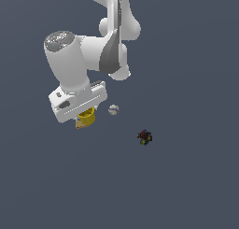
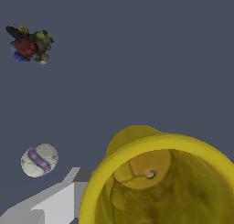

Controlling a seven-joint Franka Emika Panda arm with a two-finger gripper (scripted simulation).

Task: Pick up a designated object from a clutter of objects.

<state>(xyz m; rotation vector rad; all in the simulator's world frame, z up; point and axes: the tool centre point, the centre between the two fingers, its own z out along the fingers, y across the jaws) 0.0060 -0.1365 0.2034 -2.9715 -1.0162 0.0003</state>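
The yellow cup (image 1: pixel 87 115) hangs right under my gripper (image 1: pixel 84 112), at the exterior view's left. In the wrist view the yellow cup (image 2: pixel 160 182) is very near, tilted, with its hollow inside showing. One grey finger (image 2: pixel 59 202) lies against the cup's outer wall; the other finger is hidden. The gripper looks shut on the cup's wall. The tan flat block (image 1: pixel 81 125) peeks out just below the cup. The whitish ball (image 1: pixel 113 110) lies to the exterior view's right of the cup. The dark lumpy object (image 1: pixel 144 137) lies farther right.
The ball (image 2: pixel 39 160), with a purple band, and the dark lumpy object (image 2: pixel 29 45), with red and green bits, both show in the wrist view, apart from the cup. The floor is plain dark grey-blue.
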